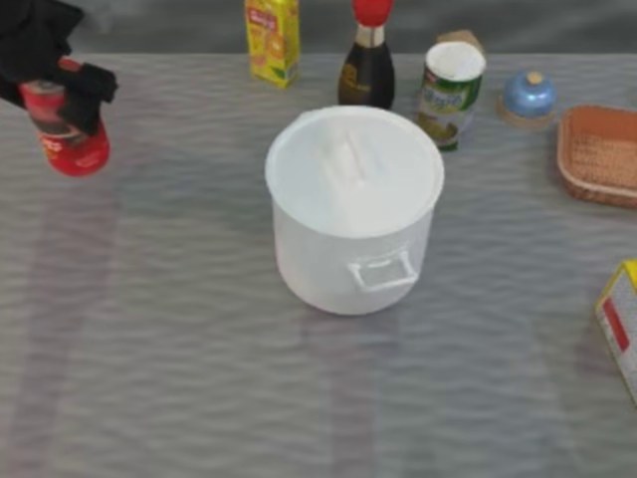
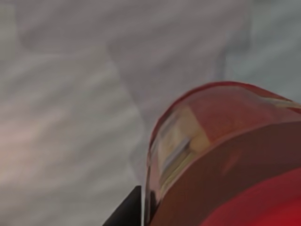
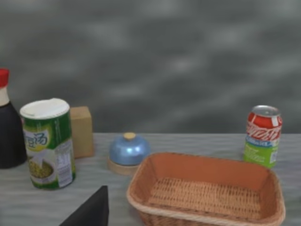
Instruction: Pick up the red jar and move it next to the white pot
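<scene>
Left claw (image 1: 62, 95) grasping the red jar (image 1: 70, 139); carry it level toward the white pot (image 1: 353, 204), well apart, releasing just beside its wall.

Probably a simulated kitchen tabletop: white pot (image 1: 353, 209), sauce bottle (image 1: 367, 60), food can (image 1: 449, 95), wicker basket (image 1: 600, 154)

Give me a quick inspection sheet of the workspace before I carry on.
Surface: grey table.
Job's things: red jar at far left, held by the left end effector; white pot at centre, lid on, well apart from it.
Clutter: yellow carton, dark bottle, green can, blue bell, wicker basket, soda can, yellow box.
Grippers: right end effector not seen from above.
Cables: nothing seen.
Surroundings: grey backdrop.
</scene>
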`<act>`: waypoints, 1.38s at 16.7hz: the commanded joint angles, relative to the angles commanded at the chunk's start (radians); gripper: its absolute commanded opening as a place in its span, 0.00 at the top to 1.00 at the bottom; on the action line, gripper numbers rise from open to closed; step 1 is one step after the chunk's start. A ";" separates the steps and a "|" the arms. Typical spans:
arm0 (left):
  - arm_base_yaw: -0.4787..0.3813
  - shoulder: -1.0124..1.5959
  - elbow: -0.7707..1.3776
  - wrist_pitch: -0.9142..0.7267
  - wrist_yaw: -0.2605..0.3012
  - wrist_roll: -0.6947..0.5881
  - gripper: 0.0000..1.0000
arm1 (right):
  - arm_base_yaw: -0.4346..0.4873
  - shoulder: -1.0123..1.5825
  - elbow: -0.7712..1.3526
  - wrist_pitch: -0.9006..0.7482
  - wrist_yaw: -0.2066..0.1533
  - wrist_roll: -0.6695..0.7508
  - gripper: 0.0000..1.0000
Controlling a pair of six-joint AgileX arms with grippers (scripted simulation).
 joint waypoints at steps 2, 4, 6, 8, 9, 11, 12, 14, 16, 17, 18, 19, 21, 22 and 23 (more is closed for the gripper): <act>0.004 -0.110 -0.124 0.008 -0.001 0.000 1.00 | 0.000 0.000 0.000 0.000 0.000 0.000 0.00; 0.008 -0.194 -0.211 0.013 -0.002 0.000 1.00 | 0.000 0.000 0.000 0.000 0.000 0.000 0.00; 0.010 -0.238 -0.255 0.015 -0.002 0.001 1.00 | 0.000 0.000 0.000 0.000 0.000 0.000 0.00; 0.010 -0.245 -0.262 0.015 -0.002 0.001 1.00 | 0.000 0.000 0.000 0.000 0.000 0.000 0.00; 0.010 -0.245 -0.262 0.015 -0.002 0.001 1.00 | 0.000 0.000 0.000 0.000 0.000 0.000 0.00; 0.002 -0.242 -0.259 0.016 -0.003 0.000 1.00 | 0.000 0.000 0.000 0.000 0.000 0.000 0.00; -0.004 -0.243 -0.265 0.021 -0.006 -0.011 1.00 | 0.000 0.000 0.000 0.000 0.000 0.000 0.00; -0.029 -0.250 -0.293 0.043 -0.018 -0.065 1.00 | 0.000 0.000 0.000 0.000 0.000 0.000 0.00; -0.069 -0.263 -0.341 0.078 -0.037 -0.161 1.00 | 0.000 0.000 0.000 0.000 0.000 0.000 0.00; -0.092 -0.272 -0.370 0.099 -0.049 -0.225 1.00 | 0.000 0.000 0.000 0.000 0.000 0.000 0.00; -0.117 -0.282 -0.402 0.123 -0.061 -0.295 1.00 | 0.000 0.000 0.000 0.000 0.000 0.000 0.00; -0.144 -0.293 -0.435 0.147 -0.074 -0.370 1.00 | 0.000 0.000 0.000 0.000 0.000 0.000 0.00; -0.197 -0.315 -0.501 0.197 -0.100 -0.518 1.00 | 0.000 0.000 0.000 0.000 0.000 0.000 0.00; -0.222 -0.325 -0.534 0.221 -0.112 -0.584 1.00 | 0.000 0.000 0.000 0.000 0.000 0.000 0.00; -0.246 -0.336 -0.564 0.243 -0.123 -0.639 1.00 | 0.000 0.000 0.000 0.000 0.000 0.000 0.00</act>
